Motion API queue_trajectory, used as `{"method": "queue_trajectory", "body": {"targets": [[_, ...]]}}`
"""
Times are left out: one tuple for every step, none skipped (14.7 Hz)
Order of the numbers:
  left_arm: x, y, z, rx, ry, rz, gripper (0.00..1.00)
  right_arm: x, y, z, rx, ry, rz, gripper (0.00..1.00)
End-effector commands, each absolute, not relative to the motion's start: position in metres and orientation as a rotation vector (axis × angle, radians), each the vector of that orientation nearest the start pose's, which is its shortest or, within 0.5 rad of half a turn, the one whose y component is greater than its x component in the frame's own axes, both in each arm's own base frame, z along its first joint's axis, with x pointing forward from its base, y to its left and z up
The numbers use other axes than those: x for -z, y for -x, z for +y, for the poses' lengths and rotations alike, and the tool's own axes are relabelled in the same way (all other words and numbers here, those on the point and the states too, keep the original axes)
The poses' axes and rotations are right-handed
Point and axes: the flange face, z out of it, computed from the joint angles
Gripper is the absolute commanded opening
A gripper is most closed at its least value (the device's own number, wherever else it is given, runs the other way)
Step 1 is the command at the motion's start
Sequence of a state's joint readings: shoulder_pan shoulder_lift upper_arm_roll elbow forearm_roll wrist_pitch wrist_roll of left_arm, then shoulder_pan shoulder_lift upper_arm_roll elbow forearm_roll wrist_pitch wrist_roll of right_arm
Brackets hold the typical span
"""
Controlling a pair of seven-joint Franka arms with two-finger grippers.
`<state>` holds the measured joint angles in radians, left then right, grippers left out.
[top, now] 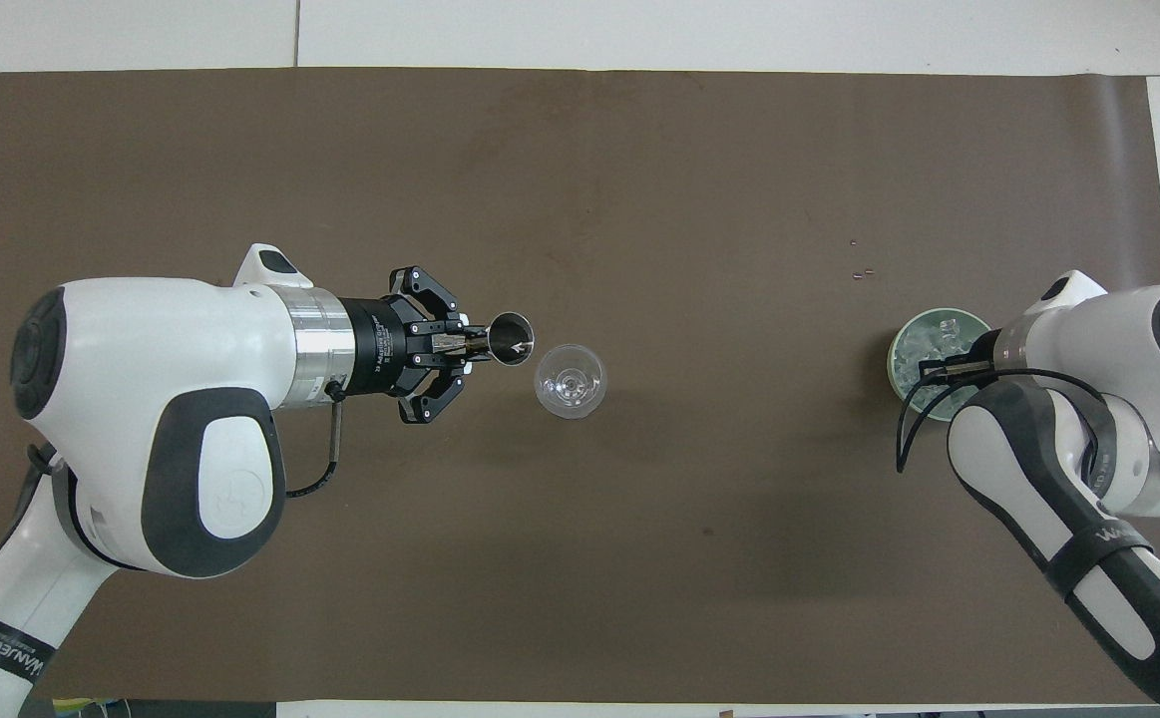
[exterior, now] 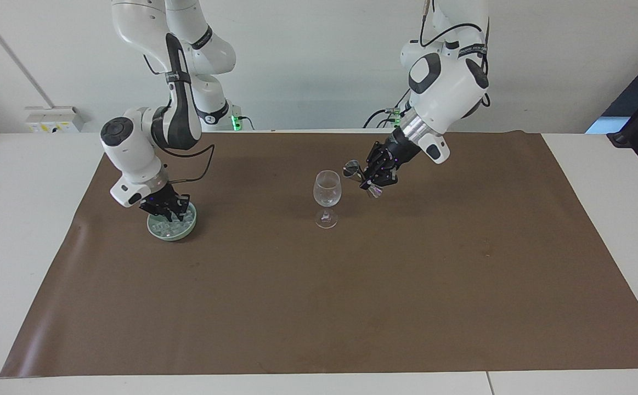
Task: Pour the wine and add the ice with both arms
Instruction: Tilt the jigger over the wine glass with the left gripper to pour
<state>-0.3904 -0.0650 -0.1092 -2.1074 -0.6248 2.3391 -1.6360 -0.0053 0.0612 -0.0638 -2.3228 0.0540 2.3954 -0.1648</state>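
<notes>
The left gripper (exterior: 363, 176) clamps a tilted metal jigger (exterior: 353, 170) beside the wine glass (exterior: 326, 189); the right gripper (exterior: 166, 215) is pinched together among the ice (exterior: 175, 224) in the green bowl (exterior: 171, 236)

One camera sits high across the tabletop (exterior: 22, 219), facing the robots; their bases stand toward twelve o'clock, and it takes in the whole brown mat (exterior: 324, 302). The other hangs high above the robots' end, looking steeply down, the arms entering from nine and three o'clock. Both share the mat and the wine glass (top: 570, 381) at its centre, turned half a circle apart.
</notes>
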Motion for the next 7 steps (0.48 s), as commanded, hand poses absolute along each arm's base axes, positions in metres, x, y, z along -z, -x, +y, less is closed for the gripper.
{"method": "queue_trajectory", "body": {"targets": [[-0.483, -0.482, -0.296, -0.393, 2.641, -2.445, 0.0, -0.314, -0.512, -0.038, 0.045, 3.1, -0.123, 0.17], [-0.485, -0.484, -0.298, -0.321, 2.653, -2.441, 0.0, -0.314, -0.512, -0.038, 0.043, 3.099, -0.123, 0.15], [-0.483, -0.482, -0.304, -0.261, 2.673, -2.4, 0.0, -0.314, -0.513, -0.038, 0.045, 3.099, -0.126, 0.14], [-0.484, -0.479, -0.309, -0.211, 2.702, -2.355, 0.0, -0.315, -0.513, -0.038, 0.043, 3.099, -0.126, 0.12], [-0.483, -0.477, -0.311, -0.191, 2.71, -2.337, 0.0, -0.315, -0.513, -0.038, 0.043, 3.099, -0.126, 0.12], [-0.484, -0.474, -0.316, -0.167, 2.728, -2.306, 0.0, -0.315, -0.513, -0.038, 0.04, 3.099, -0.124, 0.11], [-0.484, -0.471, -0.32, -0.125, 2.748, -2.267, 0.0, -0.316, -0.513, -0.038, 0.04, 3.099, -0.124, 0.09]]}}
